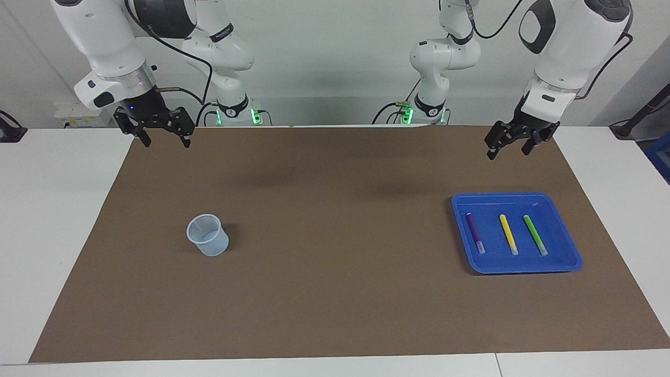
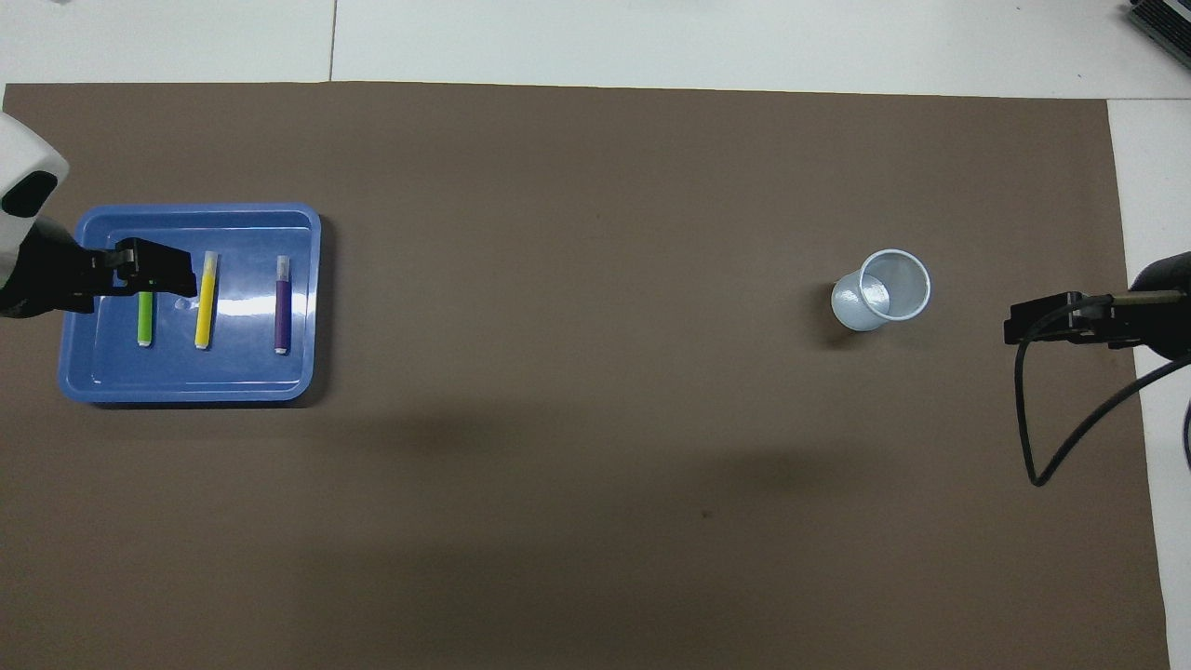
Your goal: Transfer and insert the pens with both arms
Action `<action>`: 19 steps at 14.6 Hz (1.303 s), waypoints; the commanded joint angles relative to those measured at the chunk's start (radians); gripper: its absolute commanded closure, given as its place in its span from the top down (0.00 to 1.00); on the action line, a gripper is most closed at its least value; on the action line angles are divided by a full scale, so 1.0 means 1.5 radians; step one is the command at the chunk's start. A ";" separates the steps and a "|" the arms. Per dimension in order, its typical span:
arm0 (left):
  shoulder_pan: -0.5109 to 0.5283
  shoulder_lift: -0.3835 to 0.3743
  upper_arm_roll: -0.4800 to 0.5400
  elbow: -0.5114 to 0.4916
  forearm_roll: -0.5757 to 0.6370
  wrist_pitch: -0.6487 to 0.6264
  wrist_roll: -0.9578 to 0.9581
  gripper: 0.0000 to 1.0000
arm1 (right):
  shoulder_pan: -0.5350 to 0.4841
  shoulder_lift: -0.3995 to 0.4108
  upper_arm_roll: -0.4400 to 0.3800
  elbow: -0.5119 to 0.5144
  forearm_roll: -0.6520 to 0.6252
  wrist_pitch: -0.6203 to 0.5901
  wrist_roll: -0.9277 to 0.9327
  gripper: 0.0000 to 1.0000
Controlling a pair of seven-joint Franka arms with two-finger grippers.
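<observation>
The left arm's black two-finger claw hangs high in the air with its fingers spread wide and empty, over the brown mat at the end with the blue tray. From above it covers the upper end of the green pen. This pen, the yellow pen and the purple pen lie side by side, apart, in the flat blue plastic tray at the left arm's end of the desk. The right arm waits; its claw is wide and empty, over the mat's other end. A translucent plastic cup stands upright toward that end.
</observation>
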 commanded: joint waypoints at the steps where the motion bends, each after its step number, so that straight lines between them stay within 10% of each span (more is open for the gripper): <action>1: 0.007 -0.005 -0.003 -0.033 0.010 0.046 0.011 1.00 | -0.003 -0.018 0.003 -0.019 -0.009 0.005 -0.001 1.00; 19: 0.047 0.192 -0.004 -0.130 0.048 0.383 0.077 1.00 | -0.008 -0.026 0.002 -0.034 -0.009 -0.010 -0.009 1.00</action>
